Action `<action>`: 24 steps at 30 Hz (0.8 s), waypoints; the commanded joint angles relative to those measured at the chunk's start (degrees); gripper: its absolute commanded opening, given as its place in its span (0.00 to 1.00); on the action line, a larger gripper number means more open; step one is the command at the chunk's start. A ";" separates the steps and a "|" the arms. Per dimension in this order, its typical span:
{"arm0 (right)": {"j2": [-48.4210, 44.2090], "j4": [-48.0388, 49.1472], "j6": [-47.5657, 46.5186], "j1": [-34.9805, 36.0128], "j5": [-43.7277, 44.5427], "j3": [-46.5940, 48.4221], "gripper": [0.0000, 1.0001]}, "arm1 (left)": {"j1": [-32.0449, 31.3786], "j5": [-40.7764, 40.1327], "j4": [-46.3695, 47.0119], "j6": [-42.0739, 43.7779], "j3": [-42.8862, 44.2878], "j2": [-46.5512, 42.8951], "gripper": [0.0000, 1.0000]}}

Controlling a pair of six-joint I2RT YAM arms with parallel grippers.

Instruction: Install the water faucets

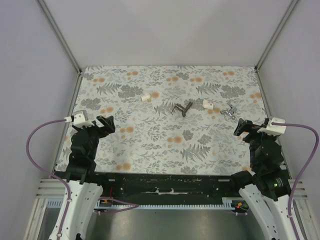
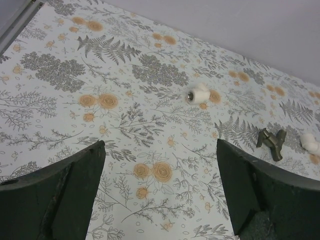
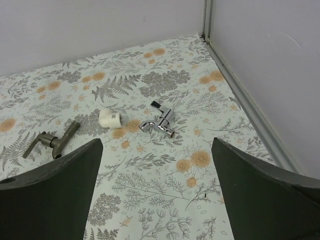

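Note:
A shiny chrome faucet [image 1: 229, 112] lies on the floral mat at the right; the right wrist view shows it [image 3: 160, 121] ahead of my right gripper. A dark bronze faucet [image 1: 182, 108] lies near the middle, also seen in the right wrist view [image 3: 52, 141] and the left wrist view [image 2: 271, 142]. A white plastic fitting [image 1: 208, 105] lies between them, and another white fitting [image 1: 146, 97] lies further left. My left gripper [image 1: 108, 124] is open and empty at the left. My right gripper [image 1: 241, 128] is open and empty, just short of the chrome faucet.
The floral mat [image 1: 150, 145] covers the table. Grey walls with metal corner rails [image 1: 60, 37] enclose the back and sides. A black rail [image 1: 170, 182] runs along the near edge between the arm bases.

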 commanded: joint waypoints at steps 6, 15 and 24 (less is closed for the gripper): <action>9.11 -1.59 2.62 -0.10 -5.73 4.21 0.98 | 0.33 3.69 -0.28 -0.43 1.52 2.73 0.97; 36.35 -14.15 10.79 -0.10 -13.92 20.29 0.98 | -8.71 -0.95 -2.03 -0.70 0.99 -2.01 0.96; 57.90 -21.55 18.00 -0.19 -19.82 31.64 0.98 | -18.74 -5.96 -4.85 -1.66 1.78 -6.31 0.96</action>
